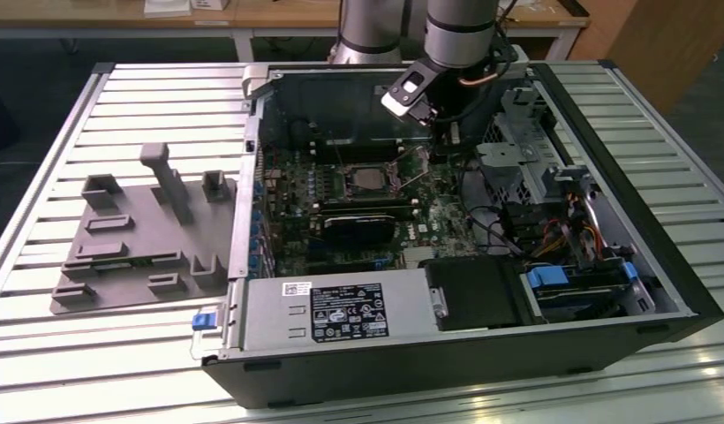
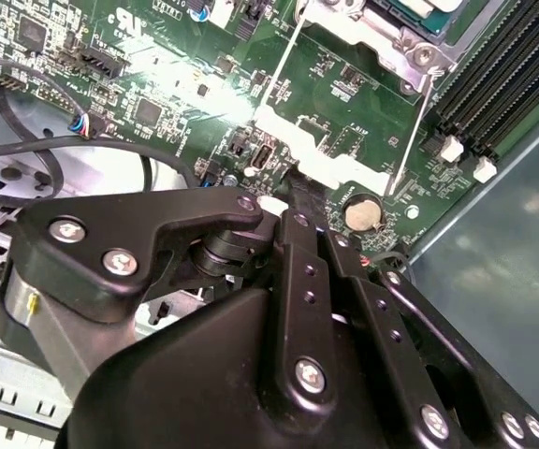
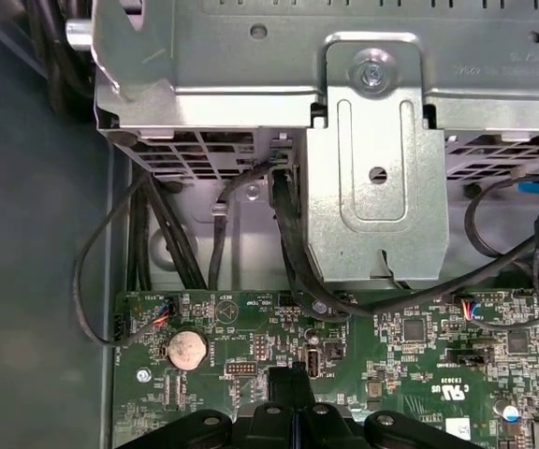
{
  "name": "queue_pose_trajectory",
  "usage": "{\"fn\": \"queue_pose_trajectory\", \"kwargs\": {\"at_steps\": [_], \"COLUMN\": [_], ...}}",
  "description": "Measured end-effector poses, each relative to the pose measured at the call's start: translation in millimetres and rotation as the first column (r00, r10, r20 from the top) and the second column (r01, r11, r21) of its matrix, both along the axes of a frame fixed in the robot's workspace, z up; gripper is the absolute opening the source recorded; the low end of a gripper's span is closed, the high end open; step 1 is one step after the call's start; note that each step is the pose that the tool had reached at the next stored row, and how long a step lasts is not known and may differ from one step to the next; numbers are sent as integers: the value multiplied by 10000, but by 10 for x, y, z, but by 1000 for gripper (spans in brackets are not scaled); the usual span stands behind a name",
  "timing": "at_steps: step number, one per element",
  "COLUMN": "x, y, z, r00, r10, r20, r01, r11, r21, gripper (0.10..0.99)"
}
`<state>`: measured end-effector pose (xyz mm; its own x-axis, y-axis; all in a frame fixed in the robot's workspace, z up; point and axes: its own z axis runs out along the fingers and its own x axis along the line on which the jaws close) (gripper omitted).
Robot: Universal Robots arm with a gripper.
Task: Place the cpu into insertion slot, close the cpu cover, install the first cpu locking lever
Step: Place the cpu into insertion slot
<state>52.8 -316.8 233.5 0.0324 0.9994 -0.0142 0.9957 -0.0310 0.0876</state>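
Observation:
In the exterior view the silver-grey cpu (image 1: 359, 177) lies in the insertion slot (image 1: 338, 188) on the green board of the open computer case. The cpu cover (image 2: 396, 45) is a silver frame standing open beside it; its corner shows in the second wrist view. Two thin wire levers (image 2: 410, 140) stand up off the board beside the slot. My gripper (image 1: 453, 137) hangs to the exterior view's right of the slot, just above the board. Its black fingertips (image 3: 293, 385) are pressed together with nothing between them, close to a coin battery (image 3: 185, 349).
A metal drive cage (image 3: 363, 140) with black cables (image 3: 284, 234) stands just beyond the fingers. Long black memory slots (image 2: 503, 65) run beside the socket. The power supply (image 1: 327, 309) fills the case's near side. A grey fixture plate (image 1: 139, 247) lies on the slatted table at the exterior view's left.

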Motion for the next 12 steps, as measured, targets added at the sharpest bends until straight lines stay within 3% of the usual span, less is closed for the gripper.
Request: {"fn": "queue_pose_trajectory", "kwargs": {"at_steps": [6, 7, 10, 12], "x": [0, 1, 6, 8], "y": [0, 0, 0, 0], "z": [-3, -4, -5, -5], "r00": [10000, 10000, 9993, 9984], "r10": [0, -1, 0, 0], "r20": [-3, -57, -385, -565], "r01": [0, 1, 0, 0], "r11": [10000, 10000, 10000, 10000], "r21": [0, 3, 2, 2], "gripper": [102, 102, 102, 102]}}
